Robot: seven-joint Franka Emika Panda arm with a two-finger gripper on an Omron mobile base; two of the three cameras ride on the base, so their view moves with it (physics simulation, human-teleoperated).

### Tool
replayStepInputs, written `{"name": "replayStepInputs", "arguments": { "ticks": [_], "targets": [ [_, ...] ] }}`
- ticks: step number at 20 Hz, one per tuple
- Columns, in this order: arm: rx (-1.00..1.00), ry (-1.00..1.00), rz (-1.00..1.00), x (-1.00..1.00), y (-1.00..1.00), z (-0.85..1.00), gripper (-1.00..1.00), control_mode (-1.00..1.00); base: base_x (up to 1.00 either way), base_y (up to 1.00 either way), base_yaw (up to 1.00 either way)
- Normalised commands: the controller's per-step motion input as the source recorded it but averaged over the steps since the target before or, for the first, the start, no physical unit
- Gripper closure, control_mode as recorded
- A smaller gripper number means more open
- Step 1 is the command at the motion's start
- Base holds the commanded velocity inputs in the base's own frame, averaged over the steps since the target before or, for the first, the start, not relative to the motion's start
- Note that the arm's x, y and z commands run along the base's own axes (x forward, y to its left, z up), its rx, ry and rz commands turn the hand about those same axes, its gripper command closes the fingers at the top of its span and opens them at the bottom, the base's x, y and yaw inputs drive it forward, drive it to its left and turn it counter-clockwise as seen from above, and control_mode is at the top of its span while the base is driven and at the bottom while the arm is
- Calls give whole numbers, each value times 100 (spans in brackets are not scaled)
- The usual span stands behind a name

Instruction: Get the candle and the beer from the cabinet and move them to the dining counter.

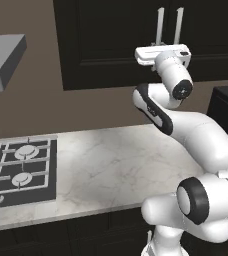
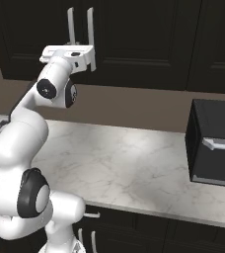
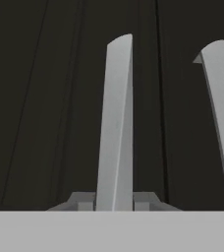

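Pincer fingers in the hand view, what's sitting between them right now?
In the hand view, the left silver handle of the cabinet stands between the pincer fingers, which are shut on it. The right handle stands apart.

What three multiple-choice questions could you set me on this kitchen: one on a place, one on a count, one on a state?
1. Where is the robot's hand? A on the stove; B at a cabinet handle; C on the counter.
2. How many long silver bars does the cabinet carry? A one; B two; C four.
3. The cabinet doors are: A shut; B wide open; C gone.
Answers: B, the fingers sit either side of the handle; B, two bars stand side by side; A, the dark fronts lie flat and closed.
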Motion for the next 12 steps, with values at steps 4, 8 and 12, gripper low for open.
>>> {"name": "replayStepInputs", "arguments": {
  "ticks": [4, 8, 12],
  "targets": [
    [0, 6, 0, -11, 0, 0, 100, -100, 0, 0, 0],
    [0, 9, 0, -21, 10, 0, 100, -100, 0, 0, 0],
    [0, 11, 0, -26, 15, 0, 100, -100, 0, 0, 0]
  ]
}}
